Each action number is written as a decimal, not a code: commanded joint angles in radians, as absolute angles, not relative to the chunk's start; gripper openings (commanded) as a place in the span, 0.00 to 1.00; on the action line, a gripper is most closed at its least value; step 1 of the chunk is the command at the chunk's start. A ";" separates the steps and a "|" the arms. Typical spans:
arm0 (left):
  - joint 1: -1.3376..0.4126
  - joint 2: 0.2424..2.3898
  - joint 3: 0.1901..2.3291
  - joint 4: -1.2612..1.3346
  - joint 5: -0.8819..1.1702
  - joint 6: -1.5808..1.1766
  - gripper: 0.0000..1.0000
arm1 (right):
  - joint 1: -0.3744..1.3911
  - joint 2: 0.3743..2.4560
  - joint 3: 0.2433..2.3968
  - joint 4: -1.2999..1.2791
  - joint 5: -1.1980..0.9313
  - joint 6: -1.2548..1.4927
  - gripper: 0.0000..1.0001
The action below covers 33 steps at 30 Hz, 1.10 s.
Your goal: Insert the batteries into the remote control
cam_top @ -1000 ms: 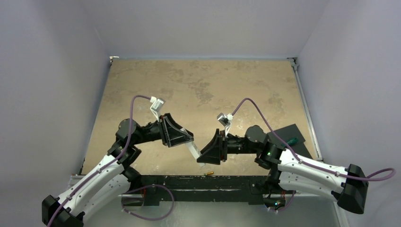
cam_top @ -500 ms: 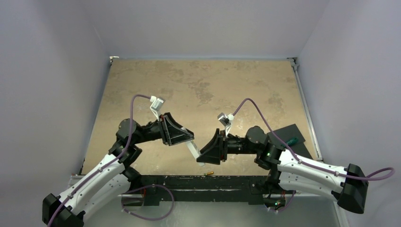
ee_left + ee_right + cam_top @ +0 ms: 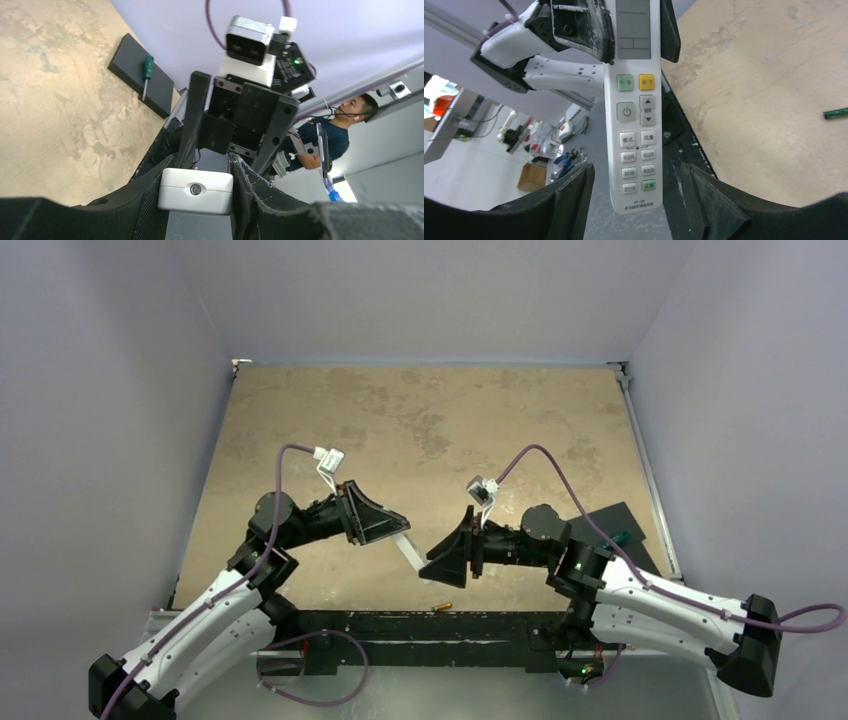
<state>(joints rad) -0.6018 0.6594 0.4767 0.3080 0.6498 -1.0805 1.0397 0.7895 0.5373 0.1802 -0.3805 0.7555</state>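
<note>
Remote control (image 3: 634, 115) is held in the air over the near part of the bench (image 3: 450, 420), between the two arms. Its long axis runs straight from one gripper to the other, slanting far-left to near-right in the top view. Left gripper (image 3: 398, 533) pinches the display end, its fingers pressed on both long edges. Right gripper (image 3: 636, 175) straddles the opposite, button end with its fingers (image 3: 574, 200) spread, a clear gap on each side, touching nothing. The button face looks toward the right wrist; the battery recess is not in sight. Gold battery (image 3: 443, 607) lies on the bench near the front edge, just nearer than the right gripper and closer to that arm. The dark battery cannot be made out.
</note>
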 commanded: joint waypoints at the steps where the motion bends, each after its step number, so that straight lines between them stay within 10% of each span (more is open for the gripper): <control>1: -0.597 0.645 0.518 0.204 0.565 -1.034 0.00 | 1.039 0.781 0.636 0.036 -0.288 0.670 0.73; 33: -0.596 0.656 0.609 -0.260 0.335 -1.071 0.00 | 1.213 1.113 0.952 -0.306 -0.004 0.526 0.68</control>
